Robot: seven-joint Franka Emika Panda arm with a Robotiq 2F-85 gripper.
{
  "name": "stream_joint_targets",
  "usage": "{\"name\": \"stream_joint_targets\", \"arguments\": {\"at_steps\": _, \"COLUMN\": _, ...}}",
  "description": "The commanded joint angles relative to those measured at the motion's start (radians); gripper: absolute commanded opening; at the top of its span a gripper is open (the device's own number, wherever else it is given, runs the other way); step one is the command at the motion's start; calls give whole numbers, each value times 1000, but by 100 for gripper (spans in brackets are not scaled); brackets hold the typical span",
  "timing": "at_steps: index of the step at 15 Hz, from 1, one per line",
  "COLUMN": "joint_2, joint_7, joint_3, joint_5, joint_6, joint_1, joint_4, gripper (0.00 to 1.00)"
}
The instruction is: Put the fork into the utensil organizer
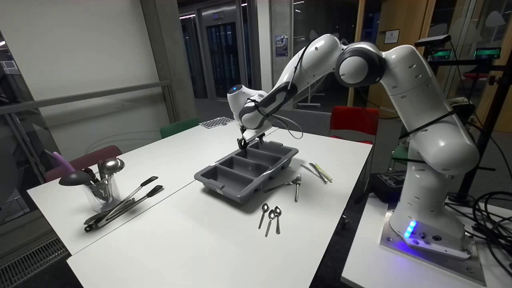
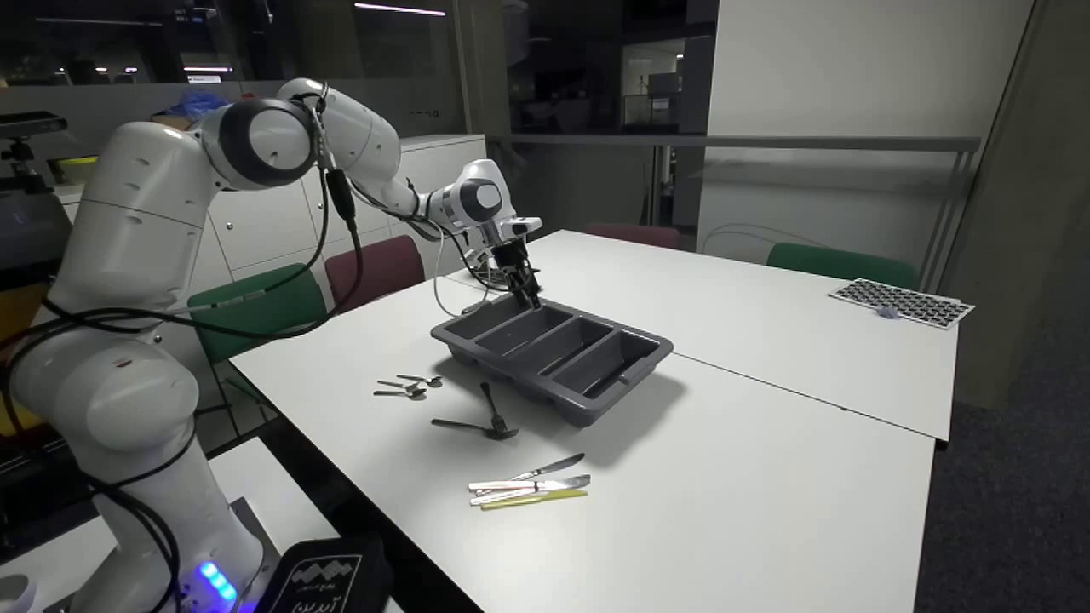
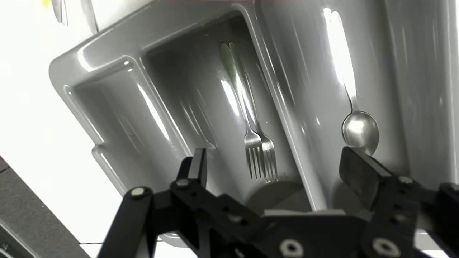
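Spread wide, the tool (image 3: 274,154) hangs over the grey utensil organizer (image 3: 118,43) in the wrist view; two forks (image 3: 253,139) lie together in one compartment, a spoon (image 3: 348,79) in the next. In an exterior view, two more forks (image 1: 297,191) and three teaspoons (image 1: 271,215) lie on the table (image 1: 180,240) beside the organizer. In an exterior view, knives (image 2: 553,484) lie near those forks.

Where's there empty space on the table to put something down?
There's bare white table between the tongs and the spoons, and another free patch between the utensil organizer and the checkered board. It's crowded between the organizer and robot base, where spoons, forks and knives lie.
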Motion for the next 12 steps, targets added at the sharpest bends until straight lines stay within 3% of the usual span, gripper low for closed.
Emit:
{"name": "stream_joint_targets", "arguments": {"at_steps": 1, "joint_2": -219, "joint_7": 50, "joint_3": 12, "joint_5": -85, "joint_6": 29, "joint_1": 14, "joint_4": -238, "gripper": 100}}
{"name": "stream_joint_targets", "arguments": {"at_steps": 8, "joint_2": -509, "joint_7": -152, "joint_3": 120, "joint_5": 76, "joint_6": 327, "joint_1": -116, "joint_4": -563, "gripper": 100}}
{"name": "stream_joint_targets", "arguments": {"at_steps": 10, "joint_2": -560, "joint_7": -286, "joint_3": 145, "joint_5": 238, "joint_6": 373, "joint_1": -157, "joint_4": -642, "gripper": 100}}
{"name": "stream_joint_targets", "arguments": {"at_steps": 12, "joint_2": -581, "joint_7": -445, "joint_3": 165, "joint_5": 423, "joint_6": 320, "joint_1": -177, "joint_4": -670, "gripper": 100}}
